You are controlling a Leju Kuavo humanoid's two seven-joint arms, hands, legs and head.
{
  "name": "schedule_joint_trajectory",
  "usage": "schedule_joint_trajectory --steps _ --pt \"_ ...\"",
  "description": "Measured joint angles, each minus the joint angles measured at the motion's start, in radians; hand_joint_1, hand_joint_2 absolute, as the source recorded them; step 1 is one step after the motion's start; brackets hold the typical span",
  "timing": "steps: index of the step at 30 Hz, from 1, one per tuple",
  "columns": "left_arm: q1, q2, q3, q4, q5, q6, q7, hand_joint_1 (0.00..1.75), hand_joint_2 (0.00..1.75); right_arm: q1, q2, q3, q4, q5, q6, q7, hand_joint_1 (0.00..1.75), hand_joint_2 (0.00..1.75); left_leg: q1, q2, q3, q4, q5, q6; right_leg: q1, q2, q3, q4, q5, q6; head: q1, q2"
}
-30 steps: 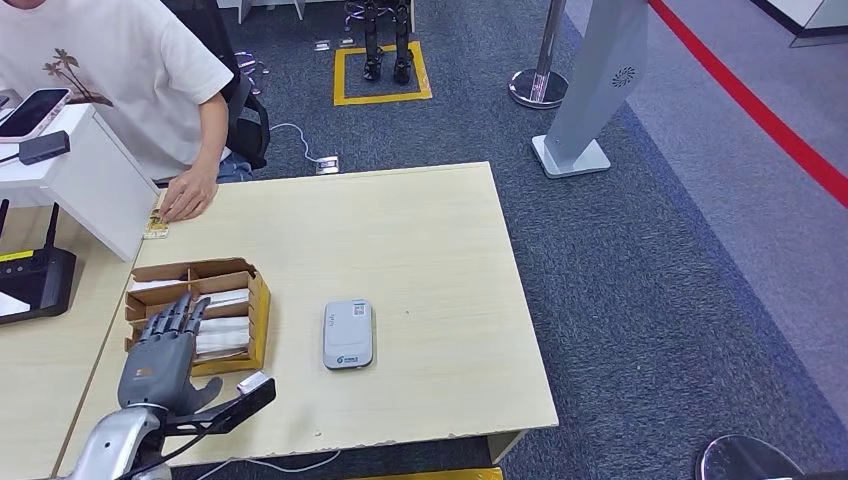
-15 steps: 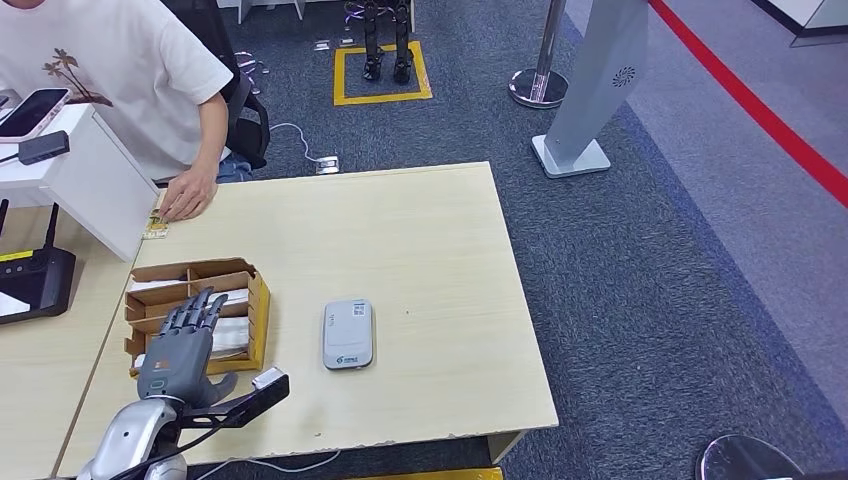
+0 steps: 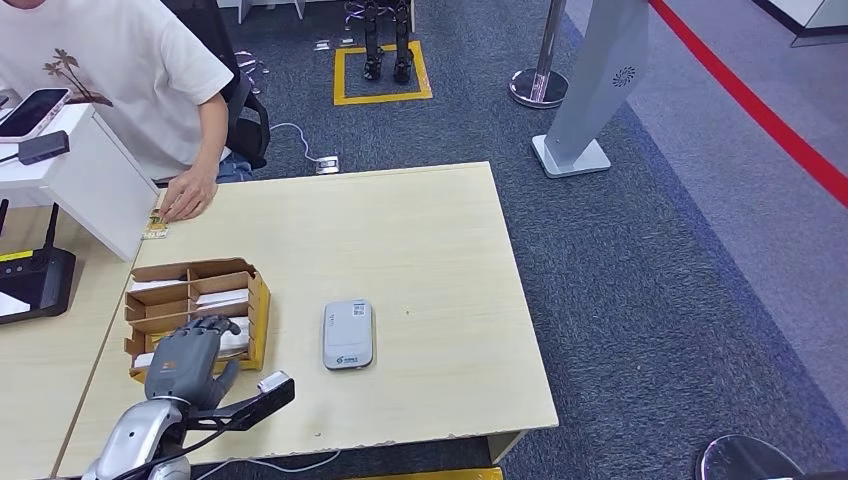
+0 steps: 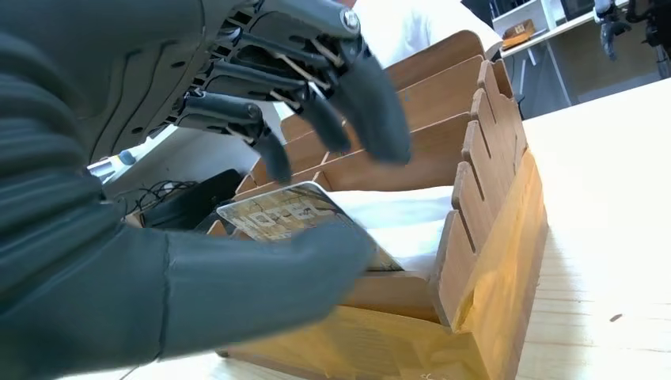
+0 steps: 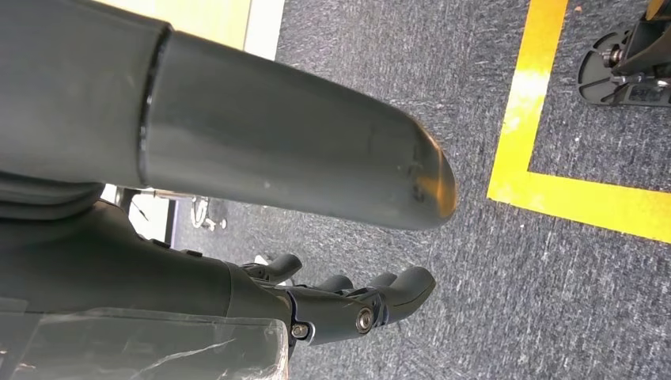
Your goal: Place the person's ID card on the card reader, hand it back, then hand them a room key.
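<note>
My left hand [image 3: 189,359] hovers over the near compartment of the cardboard card box [image 3: 258,302], its fingers curled downward. In the left wrist view a patterned room key card [image 4: 278,214] lies on a white stack in the box [image 4: 483,237]. The thumb [image 4: 237,289] lies beside the card's edge while the fingers [image 4: 372,111] hang just above it, apart from it. The grey card reader [image 3: 348,334] lies on the table to the right of the box. At the far left corner a person's hand [image 3: 187,201] rests on the ID card [image 3: 154,229]. My right hand [image 5: 158,261] hangs over the carpet, holding nothing.
The wooden table [image 3: 420,250] has free room right of the reader. A white stand [image 3: 85,175] and a black device [image 3: 35,282] sit at the left. A grey kiosk [image 3: 590,90] and a stanchion base [image 3: 538,88] stand on the carpet beyond.
My left hand has shifted slightly to the right over the box, and its outstretched fingers have curled down toward the cards. The person's hand and the reader have not moved.
</note>
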Motion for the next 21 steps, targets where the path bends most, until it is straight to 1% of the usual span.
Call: schedule_joint_trajectory --steps 21 --pt "-0.011 0.021 -0.014 0.0 0.005 -0.002 0.008 1.75 1.75 0.0 0.0 0.0 0.0 0.004 0.0 0.002 0.0 0.0 0.0 0.0 0.0 0.0 0.0 0.0 0.0 0.0 0.0 0.0 0.0 0.0 0.0 0.0"
